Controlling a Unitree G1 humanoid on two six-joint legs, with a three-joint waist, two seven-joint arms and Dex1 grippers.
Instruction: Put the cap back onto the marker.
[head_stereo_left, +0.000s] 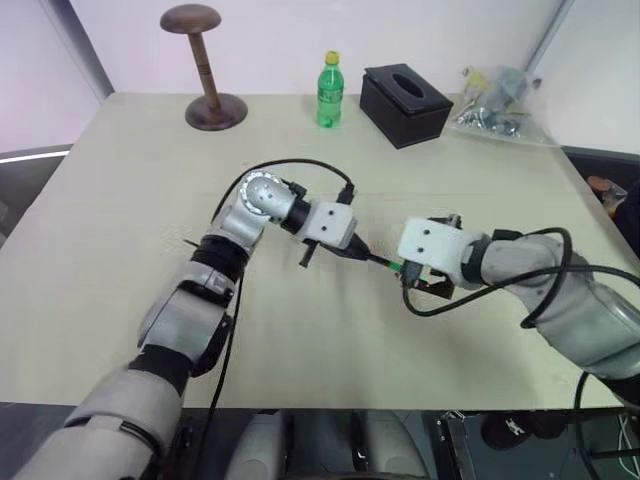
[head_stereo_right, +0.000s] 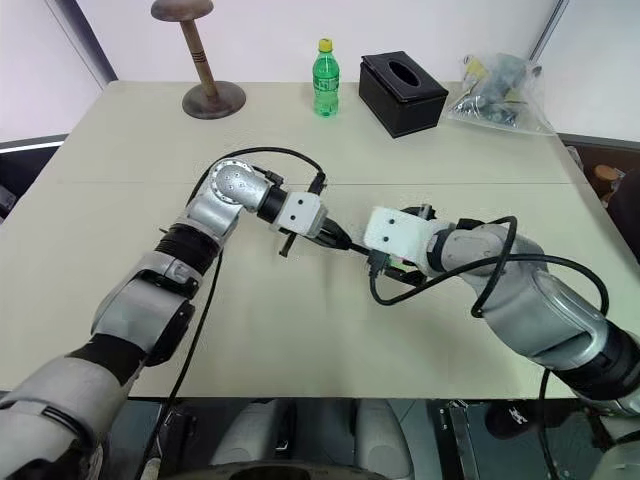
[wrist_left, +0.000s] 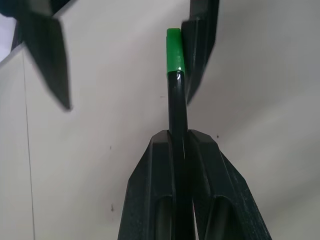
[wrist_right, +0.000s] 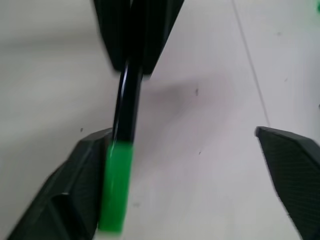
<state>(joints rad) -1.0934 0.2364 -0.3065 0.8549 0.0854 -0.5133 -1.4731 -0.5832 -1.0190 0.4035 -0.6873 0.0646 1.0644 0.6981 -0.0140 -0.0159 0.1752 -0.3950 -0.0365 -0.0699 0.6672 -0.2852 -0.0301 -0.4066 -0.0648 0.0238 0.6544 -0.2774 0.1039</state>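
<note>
Holding the marker (wrist_left: 176, 115) in my left gripper (wrist_left: 181, 145), fingers clamped tight on the black barrel, I see it pointing across toward my right gripper (wrist_right: 195, 165), whose fingers stand wide apart. L wrist view gives what the head cams can't: the cap (wrist_left: 174, 51) sits on the far end of the marker, bright green, in line w/ the barrel, and one right-hand finger (wrist_left: 200, 45) is just beside it, the other well off to the side. R wrist view shows the same cap (wrist_right: 115, 187) lying against one of my right fingers (wrist_right: 75, 195), the other finger (wrist_right: 292, 170) well apart; can't tell if that finger truly touches or only sits alongside. From the head cams the marker (head_stereo_left: 375, 260) is only a thin dark line w/ a speck of green between the two grippers, held above the table (head_stereo_left: 120, 250), roughly mid-table. Around: wooden hat stand (head_stereo_left: 205, 75) at the far left, green bottle (head_stereo_left: 330, 92) next to it, black tissue box (head_stereo_left: 405, 103) beside that, clear bag of bits (head_stereo_left: 497, 103) at the far right corner. All are at the far edge, well apart from both grippers. A black cable (head_stereo_left: 300, 168) loops over my left wrist, close to the marker. Bare tabletop lies on every side of the grippers, esp. toward the near edge and the left side.
</note>
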